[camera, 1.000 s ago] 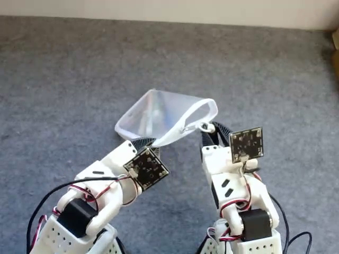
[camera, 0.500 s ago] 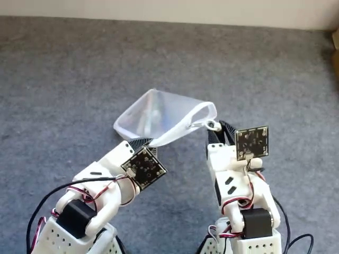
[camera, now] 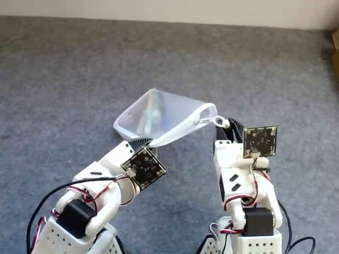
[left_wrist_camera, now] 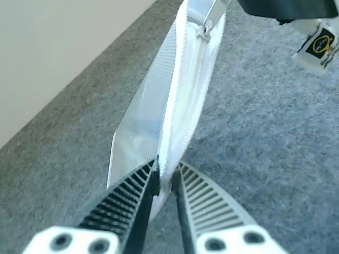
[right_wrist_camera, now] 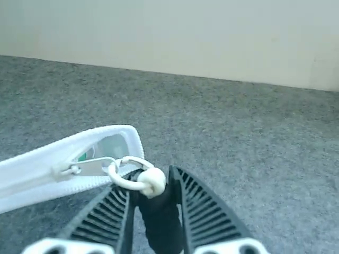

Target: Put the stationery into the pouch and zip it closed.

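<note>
**One pouch, two grippers, both clamped**

One translucent white pouch [camera: 159, 119] hangs just off centre toward 12 o'clock in the high view; the left gripper [left_wrist_camera: 165, 169] pinches its zipper edge at the 7 o'clock corner; the right gripper [right_wrist_camera: 153, 182] is closed on the ring [right_wrist_camera: 124, 177] of the one zipper pull [right_wrist_camera: 90, 166] at the 3 o'clock end. The grey surface [camera: 63, 79] spreads wide toward 9 and 3 o'clock, ending at a pale wall at 12; one small tag [left_wrist_camera: 318, 45] bears a yellow-and-black mark, too small to read.
</note>
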Controlling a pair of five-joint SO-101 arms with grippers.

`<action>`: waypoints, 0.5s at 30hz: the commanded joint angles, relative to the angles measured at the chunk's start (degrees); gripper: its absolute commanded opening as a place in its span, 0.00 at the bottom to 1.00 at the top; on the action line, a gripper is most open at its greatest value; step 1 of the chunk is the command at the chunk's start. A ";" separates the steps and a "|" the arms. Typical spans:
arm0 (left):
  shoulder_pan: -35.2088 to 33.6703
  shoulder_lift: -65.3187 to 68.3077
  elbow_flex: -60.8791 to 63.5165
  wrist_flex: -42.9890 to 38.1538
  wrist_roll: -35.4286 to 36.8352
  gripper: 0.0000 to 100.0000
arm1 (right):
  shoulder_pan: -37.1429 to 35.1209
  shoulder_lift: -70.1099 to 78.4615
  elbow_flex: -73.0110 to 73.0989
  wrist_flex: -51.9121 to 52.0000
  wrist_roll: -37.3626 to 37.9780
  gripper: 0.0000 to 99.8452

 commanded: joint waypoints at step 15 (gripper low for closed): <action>-7.43 -0.31 0.75 1.32 0.88 0.00 | 13.32 0.13 -1.19 -3.74 1.05 0.00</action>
